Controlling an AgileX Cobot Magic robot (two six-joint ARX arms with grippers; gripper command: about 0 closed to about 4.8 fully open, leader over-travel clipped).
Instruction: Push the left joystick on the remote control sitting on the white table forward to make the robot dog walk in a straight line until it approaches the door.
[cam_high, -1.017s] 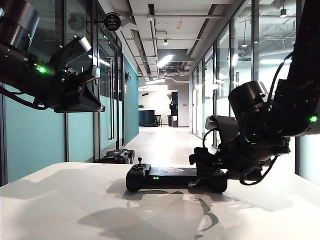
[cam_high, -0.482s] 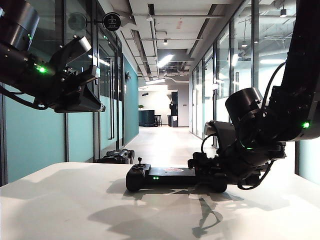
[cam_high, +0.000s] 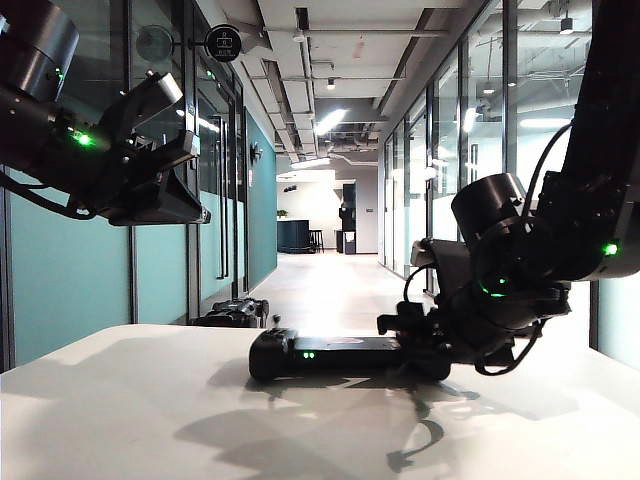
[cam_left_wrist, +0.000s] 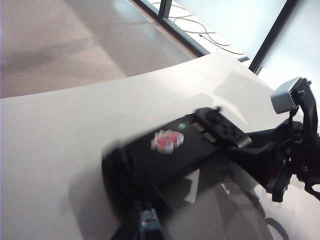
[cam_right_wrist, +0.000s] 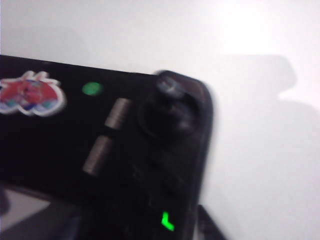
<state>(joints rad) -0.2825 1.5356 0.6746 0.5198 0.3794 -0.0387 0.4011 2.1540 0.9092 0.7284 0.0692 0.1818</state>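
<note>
One remote control (cam_high: 345, 357) lies flat on the white bench (cam_high: 150, 410), near the middle of the exterior view, with small green lights on its near face. In the left wrist view the same controller (cam_left_wrist: 170, 155) shows a red sticker (cam_left_wrist: 167, 140) on its top, a green dot beside it, and a stick-and-button cluster at the end nearest the right arm. The right wrist view looks closely down on that end (cam_right_wrist: 125, 150): a round dark joystick (cam_right_wrist: 172, 107), blurred, sits near the corner, with two small oblong buttons and a green dot just beside it. Which of the two sticks this is cannot be told from here.

The right gripper (cam_high: 425, 335) is down at bench level at the right end of the controller in the exterior view, seemingly against it; its jaws are hidden among dark parts, so I cannot tell whether they are open, closed or gripping. The left gripper (cam_high: 185, 180) hangs high over the left of the bench, well apart from the controller; its jaws are shut, holding nothing.

Beyond the far bench edge, on the corridor floor, the robot dog (cam_high: 235, 313) sits low and dark, with a long glass-walled corridor behind.
</note>
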